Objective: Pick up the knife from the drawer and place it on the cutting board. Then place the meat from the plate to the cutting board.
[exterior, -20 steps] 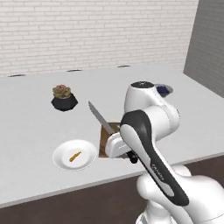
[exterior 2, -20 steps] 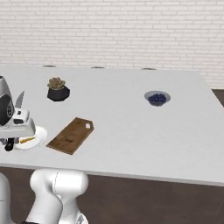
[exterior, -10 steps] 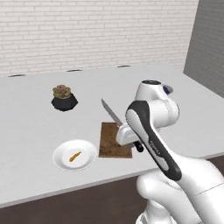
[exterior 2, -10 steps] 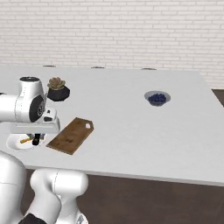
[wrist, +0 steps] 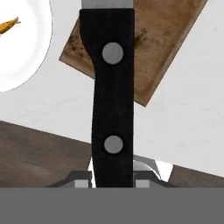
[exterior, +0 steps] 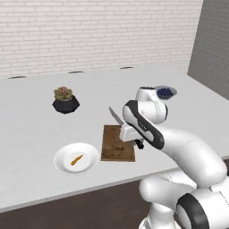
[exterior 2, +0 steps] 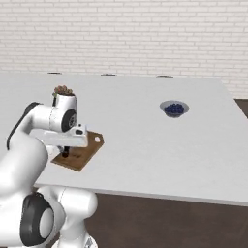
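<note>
The gripper (exterior: 137, 142) is pinching the knife (wrist: 112, 83) by its black handle, holding it in the air over the cutting board (exterior: 117, 143), with the silver blade sticking up and away toward the back of the counter (exterior: 31, 116) in the left base view. The board is lying flat near the counter's front edge. Just beside it, not touching, the white plate (exterior: 87, 156) is sitting with the small orange-brown meat (exterior: 76, 159) on it. Farther back, a potted succulent (exterior: 65, 99) and a bowl of blue berries (exterior 2: 174, 108) are resting on the counter, well apart.
</note>
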Robot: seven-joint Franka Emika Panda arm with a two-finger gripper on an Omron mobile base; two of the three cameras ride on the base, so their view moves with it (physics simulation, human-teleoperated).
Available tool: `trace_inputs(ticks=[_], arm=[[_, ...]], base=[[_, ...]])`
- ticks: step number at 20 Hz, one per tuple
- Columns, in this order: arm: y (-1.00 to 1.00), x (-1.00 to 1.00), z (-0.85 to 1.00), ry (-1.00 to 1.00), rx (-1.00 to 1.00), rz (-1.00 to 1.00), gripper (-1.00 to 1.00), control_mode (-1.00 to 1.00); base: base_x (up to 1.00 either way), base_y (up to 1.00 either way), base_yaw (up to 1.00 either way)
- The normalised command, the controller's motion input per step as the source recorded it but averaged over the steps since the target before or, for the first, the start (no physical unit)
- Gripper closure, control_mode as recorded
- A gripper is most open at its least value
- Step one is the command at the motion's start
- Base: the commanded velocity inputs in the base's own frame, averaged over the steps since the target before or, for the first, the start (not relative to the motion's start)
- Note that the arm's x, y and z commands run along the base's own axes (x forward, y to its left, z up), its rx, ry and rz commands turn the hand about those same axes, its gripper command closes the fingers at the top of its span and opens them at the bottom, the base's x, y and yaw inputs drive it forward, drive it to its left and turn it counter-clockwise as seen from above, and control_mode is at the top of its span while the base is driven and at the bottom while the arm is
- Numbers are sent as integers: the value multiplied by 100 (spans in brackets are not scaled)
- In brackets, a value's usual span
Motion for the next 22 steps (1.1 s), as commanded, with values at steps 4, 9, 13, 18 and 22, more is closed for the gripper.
trace_inputs(ticks=[4,9,13,18,22], arm=[[-7,72,-69,0,-3,-10,100,-100],[0,47,-51,0,0,-7,100,-100],[0,27,-49,0,0,-5,100,-100],[0,41,-51,2,0,-8,100,-100],[0,27,-34,0,0,-7,100,-100]], base=[[0,0,0],[0,0,0],[0,0,0],[0,0,0],[0,0,0]])
